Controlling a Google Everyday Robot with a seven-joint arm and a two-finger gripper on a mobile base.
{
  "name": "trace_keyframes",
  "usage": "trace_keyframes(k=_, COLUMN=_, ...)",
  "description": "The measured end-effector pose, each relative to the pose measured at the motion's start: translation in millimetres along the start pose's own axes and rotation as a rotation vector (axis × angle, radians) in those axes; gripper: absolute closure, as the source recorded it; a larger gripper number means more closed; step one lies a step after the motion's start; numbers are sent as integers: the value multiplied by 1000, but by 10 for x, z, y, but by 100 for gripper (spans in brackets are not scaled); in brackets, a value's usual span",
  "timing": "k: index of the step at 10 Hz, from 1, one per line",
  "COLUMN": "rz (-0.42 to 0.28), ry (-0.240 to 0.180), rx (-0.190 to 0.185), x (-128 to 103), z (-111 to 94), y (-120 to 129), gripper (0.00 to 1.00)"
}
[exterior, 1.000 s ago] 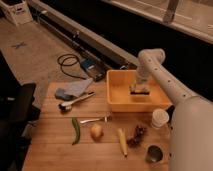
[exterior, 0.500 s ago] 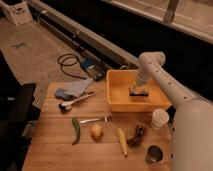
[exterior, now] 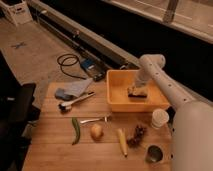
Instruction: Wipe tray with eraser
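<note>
**A:** Where are the jaws?

**B:** My gripper [exterior: 137,89] is down inside the tray [exterior: 116,104], right over the eraser [exterior: 136,93]. The jaws look clamped on the eraser, though the wrist covers the fingers, so that is my reading, not a clean sighting.

**A:** Anything change?

**B:** Over the last second the eraser has come down slightly toward the tray's floor, arm following. I judge the wipe is about to start, with floor left to cover.

**A:** What can't you see?

**B:** Whether the eraser sits flat on the floor; the near wall hides the floor's front strip. My arm's shoulder blocks the table's [exterior: 55,145] right corner. Outside the tray: tongs [exterior: 75,101] and cloth [exterior: 73,90] to its left, a cup [exterior: 160,118] just beside its near right corner, all apart from it.
</note>
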Motion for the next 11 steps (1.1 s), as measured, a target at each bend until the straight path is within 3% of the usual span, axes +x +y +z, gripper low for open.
trace_keyframes(k=2, rz=-16, ry=-39, rx=-6, x=-136, z=116, y=22, gripper=100)
trace_keyframes(k=4, rz=-46, ry=-28, rx=0, x=-278, z=59, y=90, gripper=100)
trace_keyframes(k=6, rz=-71, ry=58, rx=8, x=-287, z=-147, y=170, gripper=100)
trace_keyframes(k=7, rz=-83, ry=155, rx=5, x=-290, z=-213, y=193, gripper=100)
trace_keyframes(k=8, rz=-95, ry=222, rx=1, x=-302, z=-209, y=180, gripper=100)
trace_keyframes(k=10, rz=-90, ry=255, rx=5, x=-187, z=-176, y=28, gripper=100)
trace_keyframes(k=11, rz=-87, ry=247, rx=11, x=-153, z=-141, y=-124, gripper=100)
